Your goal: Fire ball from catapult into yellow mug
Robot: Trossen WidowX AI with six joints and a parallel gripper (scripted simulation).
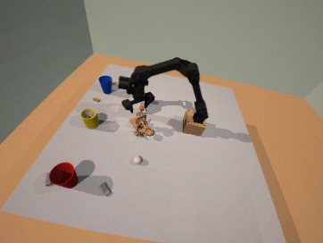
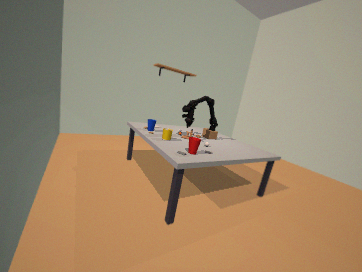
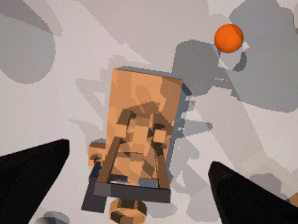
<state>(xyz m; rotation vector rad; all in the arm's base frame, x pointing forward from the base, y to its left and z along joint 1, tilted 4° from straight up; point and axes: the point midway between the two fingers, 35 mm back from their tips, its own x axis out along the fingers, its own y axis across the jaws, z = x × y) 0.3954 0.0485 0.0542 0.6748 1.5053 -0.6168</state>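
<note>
The wooden catapult (image 1: 142, 129) (image 3: 146, 90) stands mid-table, its plain board end at the top of the wrist view and a dark crossbar and round wooden part at the bottom. The orange ball (image 1: 141, 108) (image 3: 228, 38) is beside the catapult, off its board, with a pale patch and shadow at its lower edge. The yellow mug (image 1: 89, 120) (image 2: 167, 134) stands upright to the left of the catapult in the top view. My gripper (image 1: 138, 109) (image 3: 141, 157) is open and empty above the catapult, its fingers wide to either side. The catapult's fine parts are too small to tell in the top and exterior views.
A blue mug (image 1: 106, 85) (image 2: 151, 125) stands at the back left, a red mug (image 1: 63, 175) (image 2: 194, 146) at the front left. A whitish ball (image 1: 137, 160) (image 2: 207, 144) lies nearer the front. A grey block (image 1: 105, 188) is right of the red mug. A wooden box (image 1: 194, 124) stands by the arm's base.
</note>
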